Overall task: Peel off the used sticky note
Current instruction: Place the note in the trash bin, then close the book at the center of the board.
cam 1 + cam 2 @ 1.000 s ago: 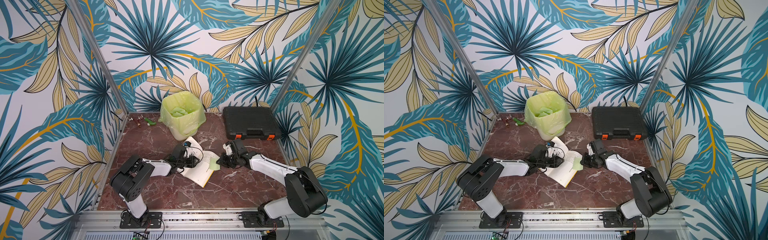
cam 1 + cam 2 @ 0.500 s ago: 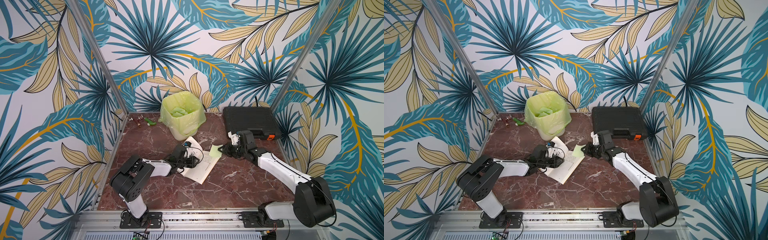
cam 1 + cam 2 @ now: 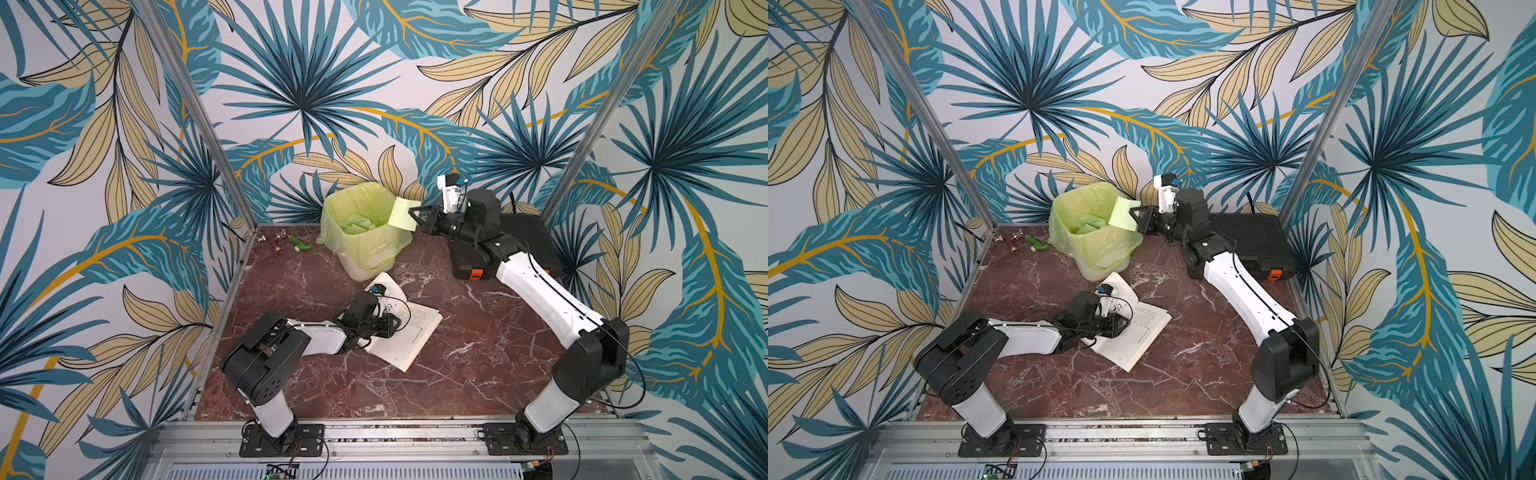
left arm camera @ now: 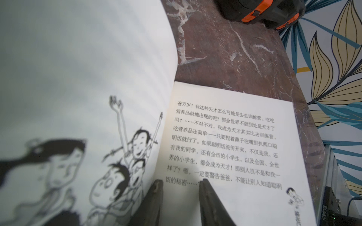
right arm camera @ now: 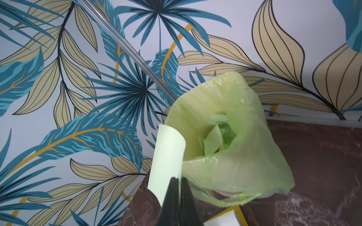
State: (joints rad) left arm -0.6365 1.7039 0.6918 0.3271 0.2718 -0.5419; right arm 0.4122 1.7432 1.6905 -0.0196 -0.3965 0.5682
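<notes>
My right gripper is clamped on the sticky note. Over the last second the note has come clear of the book and now hangs at the rim of the green-lined bin. I judge the peel done, with only the drop left. My left gripper, jaws parted, pins the page. Marble tabletop, leaf-print walls, black case behind.
</notes>
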